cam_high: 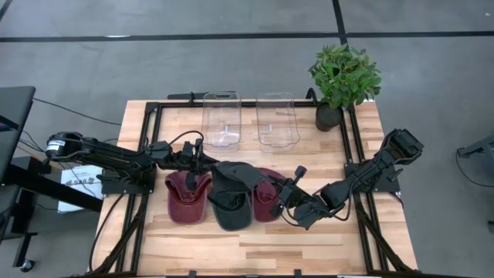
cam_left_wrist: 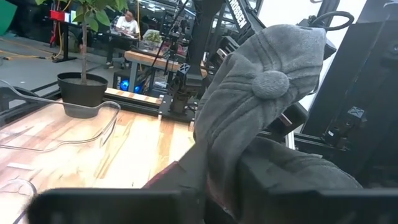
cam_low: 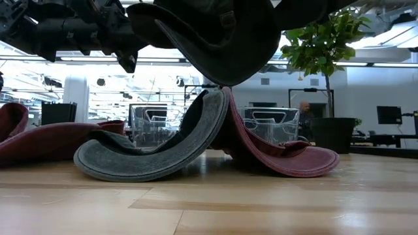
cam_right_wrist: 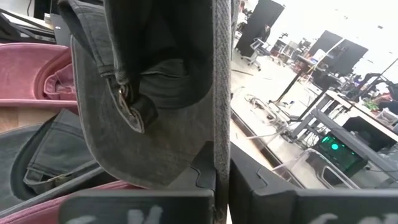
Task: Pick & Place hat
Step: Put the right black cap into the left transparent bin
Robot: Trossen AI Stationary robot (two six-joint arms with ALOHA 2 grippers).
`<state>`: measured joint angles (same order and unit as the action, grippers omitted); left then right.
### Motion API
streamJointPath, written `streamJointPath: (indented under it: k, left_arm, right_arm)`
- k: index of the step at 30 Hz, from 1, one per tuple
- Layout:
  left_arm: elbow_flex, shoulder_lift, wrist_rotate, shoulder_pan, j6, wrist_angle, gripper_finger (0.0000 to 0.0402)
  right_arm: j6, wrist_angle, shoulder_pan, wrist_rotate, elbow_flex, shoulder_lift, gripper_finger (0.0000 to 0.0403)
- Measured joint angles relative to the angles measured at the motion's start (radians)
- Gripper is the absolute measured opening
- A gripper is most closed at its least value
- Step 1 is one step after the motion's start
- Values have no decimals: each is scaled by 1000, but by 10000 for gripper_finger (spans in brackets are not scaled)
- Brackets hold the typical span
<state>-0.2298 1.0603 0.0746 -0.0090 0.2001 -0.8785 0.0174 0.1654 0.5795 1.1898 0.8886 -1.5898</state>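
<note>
A dark grey hat (cam_high: 235, 176) hangs above the table's middle between my two grippers; in the low view this grey hat (cam_low: 209, 32) meets the raised edges of the hats below. My left gripper (cam_high: 207, 164) is at its crown side, and my right gripper (cam_high: 276, 191) at its brim side; both are shut on it. Under it a second grey hat (cam_high: 231, 210) lies on the table, leaning against a maroon hat (cam_high: 266, 202). Another maroon hat (cam_high: 187, 199) lies to the left. My left gripper pinches a fold of the crown's cloth (cam_left_wrist: 214, 168) between its two fingers, below the top button (cam_left_wrist: 270, 81). It comes in level from the table's left. The hat is lifted clear of the table. My right gripper pinches the grey hat's brim (cam_right_wrist: 221, 140) between its two fingers, coming nearly level from the table's right. The brim stands edge-on in the hold, with the hollow crown (cam_right_wrist: 149, 93) and its strap buckle beyond. The hat is off the table.
Two clear plastic bins (cam_high: 221, 120) (cam_high: 276, 120) stand at the table's far side, with a potted plant (cam_high: 343, 77) at the far right corner. Black frame rails run along both sides. Bare wood lies toward the near edge (cam_high: 255, 247).
</note>
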Motion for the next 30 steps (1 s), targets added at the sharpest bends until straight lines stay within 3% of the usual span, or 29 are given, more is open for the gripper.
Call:
streamJointPath:
  k: [3, 17, 30]
  left_arm:
    - [0, 0, 0, 0, -8, -5, 12]
    - [0, 0, 0, 0, -11, -21, 9]
    - [0, 0, 0, -1, -11, -28, 9]
  right_arm:
    - [1, 0, -6, -13, 0, 0, 10]
    - [8, 1, -20, -94, 0, 0, 19]
    - [9, 3, -19, -119, 0, 0, 96]
